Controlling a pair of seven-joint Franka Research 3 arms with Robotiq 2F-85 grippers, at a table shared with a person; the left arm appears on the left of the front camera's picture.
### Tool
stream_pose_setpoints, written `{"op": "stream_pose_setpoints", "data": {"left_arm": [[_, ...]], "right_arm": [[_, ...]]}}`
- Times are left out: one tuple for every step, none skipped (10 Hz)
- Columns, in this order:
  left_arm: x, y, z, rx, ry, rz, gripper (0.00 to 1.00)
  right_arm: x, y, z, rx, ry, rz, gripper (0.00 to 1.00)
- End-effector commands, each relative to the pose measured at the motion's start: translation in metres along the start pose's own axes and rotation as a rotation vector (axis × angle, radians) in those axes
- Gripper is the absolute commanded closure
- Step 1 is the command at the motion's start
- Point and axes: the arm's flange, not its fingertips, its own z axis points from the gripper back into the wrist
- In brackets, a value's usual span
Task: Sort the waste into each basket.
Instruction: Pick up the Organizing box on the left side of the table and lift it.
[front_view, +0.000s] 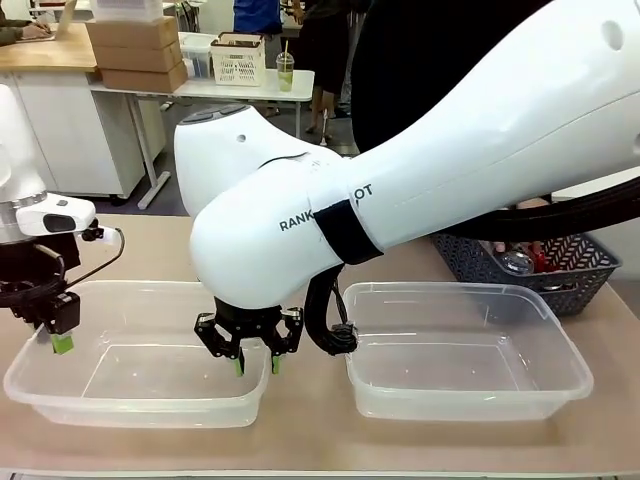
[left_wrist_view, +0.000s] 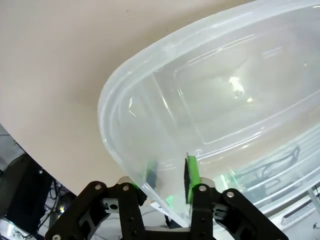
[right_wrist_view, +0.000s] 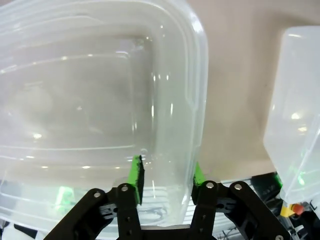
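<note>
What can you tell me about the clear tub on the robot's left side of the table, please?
The left clear tub is a colourless, see-through plastic rectangle with rounded corners and a rolled rim. It rests upright on the beige table, empty, beside the other clear tub but apart from it. The left tool is shut on its outer end wall, one pad inside, one outside. The right tool straddles the opposite end wall; whether it clamps is unclear.
</note>
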Motion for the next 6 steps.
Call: {"op": "stream_pose_setpoints", "data": {"left_arm": [[-0.034, -0.024, -0.038, 0.008, -0.021, 0.018, 1.00], [-0.034, -0.023, -0.035, 0.006, -0.035, 0.024, 1.00], [-0.035, -0.022, -0.033, 0.009, -0.042, 0.028, 1.00], [-0.036, -0.022, -0.029, 0.011, -0.044, 0.040, 1.00], [-0.037, -0.021, -0.025, 0.011, -0.054, 0.050, 1.00], [-0.038, -0.020, -0.016, 0.021, -0.065, 0.081, 1.00]], "right_arm": [[-0.005, 0.003, 0.003, -0.006, -0.056, -0.028, 1.00], [-0.005, 0.002, 0.003, 0.001, -0.053, -0.025, 1.00], [-0.005, 0.002, 0.003, -0.002, -0.047, -0.024, 1.00], [-0.005, 0.001, 0.003, -0.001, -0.045, -0.023, 1.00], [-0.007, 0.000, 0.005, -0.006, -0.047, -0.023, 1.00], [-0.005, -0.004, 0.008, 0.000, -0.037, -0.010, 1.00]]}}
